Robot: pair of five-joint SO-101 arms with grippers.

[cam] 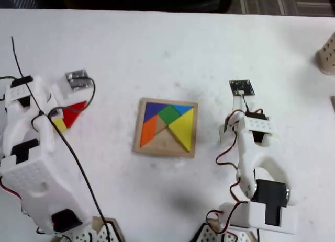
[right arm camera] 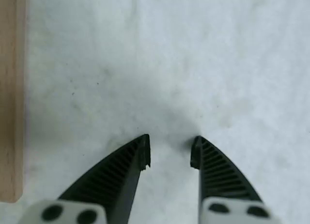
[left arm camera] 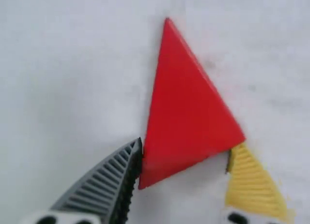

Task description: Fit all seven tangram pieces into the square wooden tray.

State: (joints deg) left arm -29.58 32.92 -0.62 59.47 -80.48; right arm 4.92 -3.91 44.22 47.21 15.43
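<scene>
Holding tight with left claw (left arm camera: 186, 147) onto red triangle (left arm camera: 186, 103), well left of wooden tray (cam: 163, 143), likely to carry it there. With right claw (right arm camera: 170, 151) open, empty, near tray's right side, out of the way.

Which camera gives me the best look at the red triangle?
The left wrist view: the red triangle lies whole and close between the fingers of the left gripper. The high view shows it small, partly behind that arm.

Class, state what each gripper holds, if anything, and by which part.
Left gripper pinches the red triangular tangram piece across one edge, a fingertip at each end. Right gripper is open, holding nothing.
</scene>
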